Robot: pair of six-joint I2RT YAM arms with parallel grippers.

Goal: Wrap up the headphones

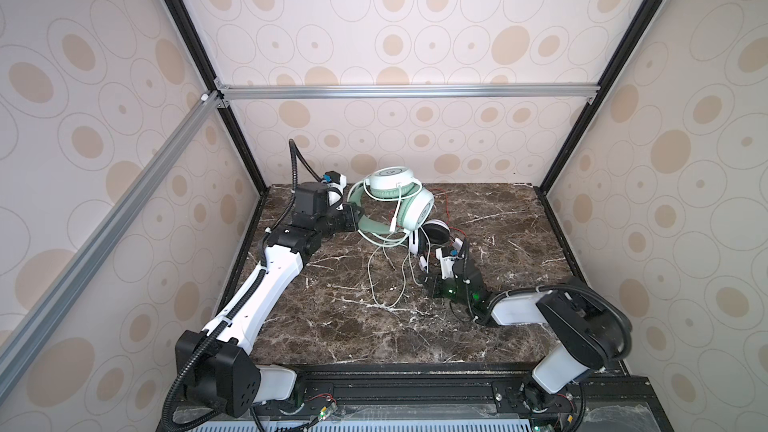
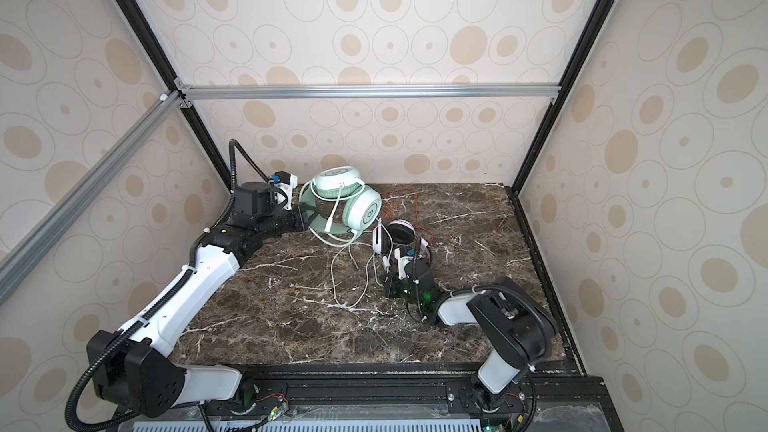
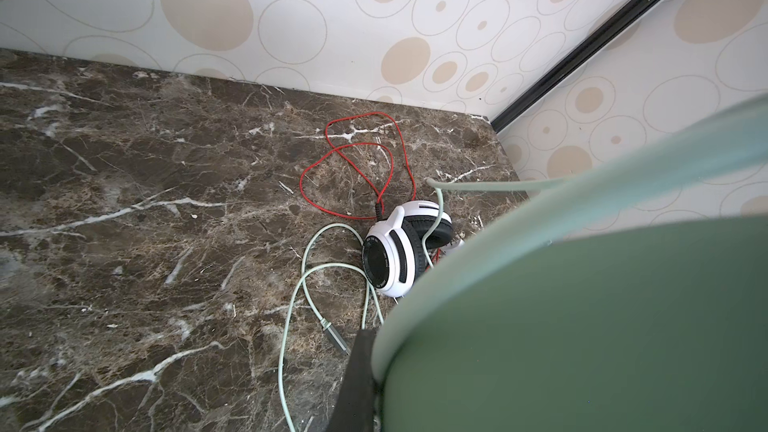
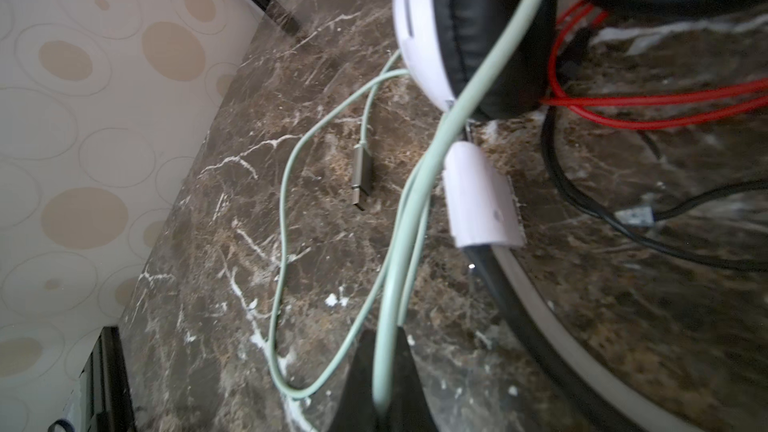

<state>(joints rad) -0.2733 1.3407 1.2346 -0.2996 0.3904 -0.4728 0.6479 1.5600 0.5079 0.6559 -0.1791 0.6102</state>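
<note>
Mint-green headphones (image 1: 419,209) clamped in left end effector (image 1: 356,218), right end effector (image 4: 384,351) pinching green cable (image 4: 392,284), earcup (image 3: 388,259) lettering unreadable

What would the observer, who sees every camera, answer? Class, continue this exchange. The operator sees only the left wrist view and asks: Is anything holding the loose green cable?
Observer: Yes. The right end effector is shut on the green cable, right beside the white-and-black headphones.
Operator: Where are the ear cups of the green headphones?
Observer: In both top views they are near the back wall, beside the left end effector, with a stretch of the cable draped across them.
</note>
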